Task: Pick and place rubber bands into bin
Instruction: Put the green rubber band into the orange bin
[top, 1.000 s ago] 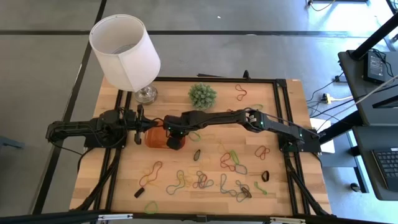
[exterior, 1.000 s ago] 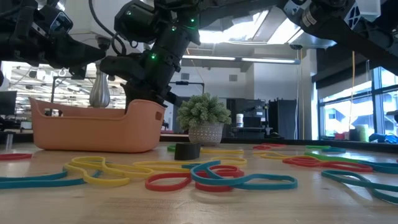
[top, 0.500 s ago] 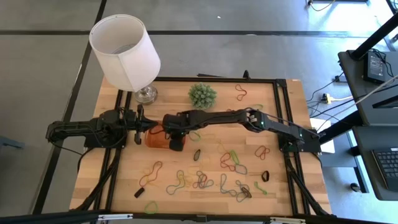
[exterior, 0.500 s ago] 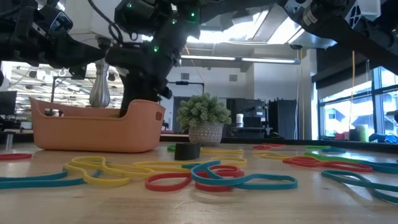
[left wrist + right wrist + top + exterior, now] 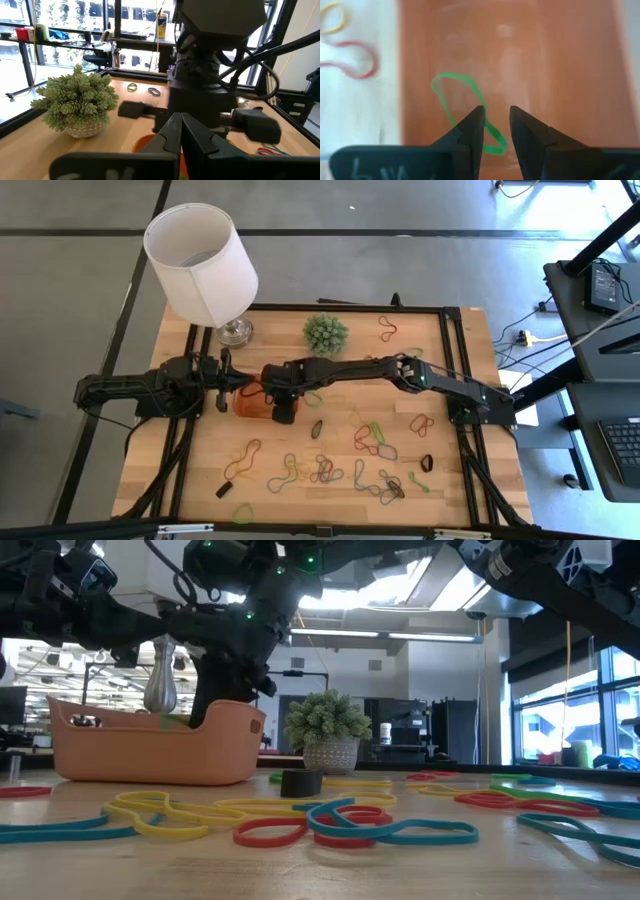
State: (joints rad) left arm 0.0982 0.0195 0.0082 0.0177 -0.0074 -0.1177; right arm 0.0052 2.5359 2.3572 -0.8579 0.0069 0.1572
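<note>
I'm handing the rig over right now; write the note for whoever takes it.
Right gripper: over the bin, fingers apart, a green band just beyond them inside the bin; whether it is released I cannot tell.
Left gripper: shut, empty, at the bin's left side.
Done: that green band is in the bin; other contents cannot be seen.
Left: many bands lie across the table's front half, a few at the right, and one at the back near the plant.
</note>
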